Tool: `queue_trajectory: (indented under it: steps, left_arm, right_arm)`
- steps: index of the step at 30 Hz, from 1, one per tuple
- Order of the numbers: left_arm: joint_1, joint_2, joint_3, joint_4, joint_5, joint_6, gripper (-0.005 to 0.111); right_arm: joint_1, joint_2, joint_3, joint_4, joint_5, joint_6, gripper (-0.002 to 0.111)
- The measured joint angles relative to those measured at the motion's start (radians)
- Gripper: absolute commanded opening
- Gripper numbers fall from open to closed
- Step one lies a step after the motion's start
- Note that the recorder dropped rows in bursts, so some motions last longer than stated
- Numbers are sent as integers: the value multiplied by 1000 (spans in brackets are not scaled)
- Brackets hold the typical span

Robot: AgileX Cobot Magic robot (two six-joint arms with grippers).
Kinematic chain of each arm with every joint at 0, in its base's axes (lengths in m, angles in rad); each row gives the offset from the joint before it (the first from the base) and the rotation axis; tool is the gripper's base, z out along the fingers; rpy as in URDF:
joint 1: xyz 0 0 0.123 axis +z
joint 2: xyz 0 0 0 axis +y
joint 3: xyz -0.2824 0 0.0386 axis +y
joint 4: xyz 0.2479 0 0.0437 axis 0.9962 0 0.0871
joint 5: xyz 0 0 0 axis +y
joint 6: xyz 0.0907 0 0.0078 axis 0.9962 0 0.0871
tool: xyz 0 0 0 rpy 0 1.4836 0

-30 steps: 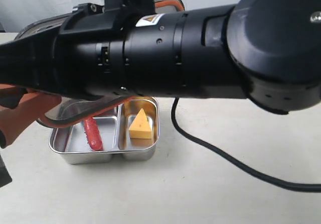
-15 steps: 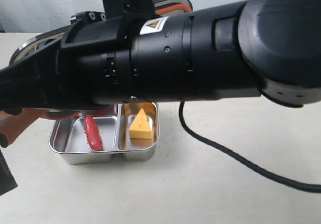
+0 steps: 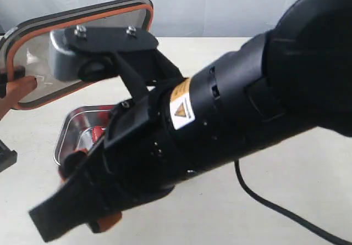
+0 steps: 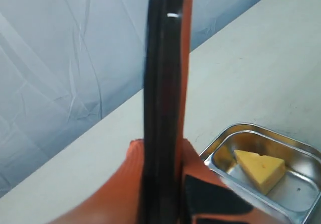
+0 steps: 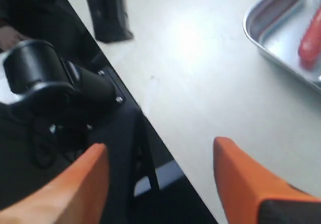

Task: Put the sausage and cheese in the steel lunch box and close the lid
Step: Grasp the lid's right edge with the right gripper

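Note:
The dark lid (image 3: pixel 33 50) with its orange seal hangs tilted above the table at the far left. My left gripper (image 3: pixel 17 87) is shut on the lid's edge. In the left wrist view the lid (image 4: pixel 163 83) stands edge-on between the orange fingers (image 4: pixel 133 184). The yellow cheese (image 4: pixel 261 170) lies in a compartment of the steel lunch box (image 4: pixel 220 137). The red sausage (image 5: pixel 311 35) lies in the other compartment of the lunch box (image 5: pixel 261 38). My right gripper (image 5: pixel 159 146) is open and empty near the table's front edge. In the exterior view my right arm hides most of the box (image 3: pixel 70 118) and the cheese.
My right arm's black body (image 3: pixel 231 113) crosses the middle of the exterior view. A black cable (image 3: pixel 275 206) trails over the table at the right. Beyond the table's front edge stands dark equipment (image 5: pixel 45 83).
The lid has turned and now shows tilted at the upper left. My right arm has swung down towards the front left and now covers the box and the cheese.

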Motion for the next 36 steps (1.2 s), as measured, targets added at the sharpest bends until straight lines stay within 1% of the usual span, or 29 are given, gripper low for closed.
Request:
queue_trajectory:
  steps: [2,7,10,11,14,16,19,20,21,23,24,27,30,32,34,36]
  left_arm:
    - [0,0,-16,50,0,0,0]
    - [0,-35,-42,182,-13,0,0]
    - [-35,-70,-44,304,-58,0,0]
    - [-49,-81,-44,366,-69,0,0]
    - [-96,-133,-44,542,-82,-6,0]
    - [-119,-175,-44,651,-79,-24,0]
    - [-130,-248,-44,777,-69,-44,0]
    - [-130,-269,-44,818,-64,-46,0]
    - [-130,-303,-44,857,-58,-50,0]
    - [-132,-346,-44,906,-52,-57,0]
    - [-132,-365,-44,922,-47,-62,0]
    - [-135,-398,-44,936,-43,-66,0]
    - [-136,-409,-44,938,-41,-66,0]
    - [-136,-416,-44,938,-41,-70,0]
    - [-136,-423,-44,938,-37,-81,0]
    - [-136,-434,-44,945,-32,-89,0]
  right_arm:
    - [0,-2,0,-83,53,69,57]
    - [0,-37,0,-412,174,298,57]
    - [-17,-63,0,-584,211,415,57]
    - [-33,-71,0,-605,216,436,57]
    - [-126,-87,0,-631,221,461,57]
    - [-213,-90,0,-618,215,435,54]
    - [-356,-90,0,-488,180,294,46]
    - [-395,-90,0,-427,170,242,40]
    - [-454,-88,0,-332,160,157,37]
    - [-532,-76,0,-191,160,38,30]
    - [-588,-61,0,-84,167,-55,28]
    - [-697,-9,0,167,225,-281,27]
    - [-766,67,0,404,332,-507,27]
    - [-796,121,0,542,414,-611,27]
    - [-810,176,0,632,488,-674,27]
    - [-817,230,0,704,526,-714,27]
